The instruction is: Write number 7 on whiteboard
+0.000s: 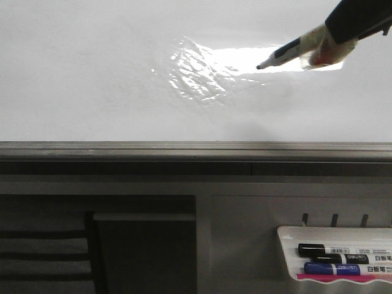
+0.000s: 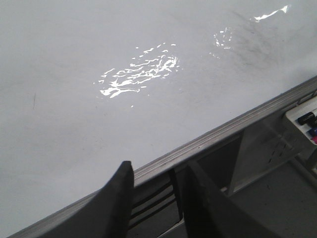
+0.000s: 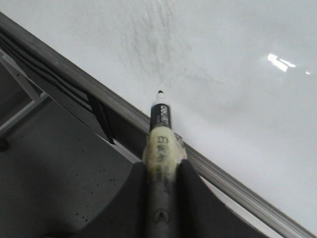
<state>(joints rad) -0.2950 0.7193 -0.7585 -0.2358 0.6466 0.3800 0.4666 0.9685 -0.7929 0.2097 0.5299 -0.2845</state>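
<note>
The whiteboard (image 1: pixel 92 67) fills the upper front view, with a glare and wrinkled shiny patch (image 1: pixel 196 70). My right gripper (image 1: pixel 331 46) comes in from the upper right, shut on a black marker (image 1: pixel 285 55) wrapped in yellowish tape. The marker's tip (image 1: pixel 258 66) points left over the glare; I cannot tell if it touches the board. In the right wrist view the marker (image 3: pixel 161 129) sits between the fingers of the right gripper (image 3: pixel 161 168) before the board (image 3: pixel 237 49). My left gripper (image 2: pixel 158 181) is open and empty by the board (image 2: pixel 99 49). No number 7 shows.
A grey metal rail (image 1: pixel 196 150) runs along the board's lower edge. A white marker tray (image 1: pixel 288 236) at the lower right holds a black marker (image 1: pixel 331 250) and a blue marker (image 1: pixel 334 268). Faint grey smudges (image 3: pixel 148 44) lie on the board.
</note>
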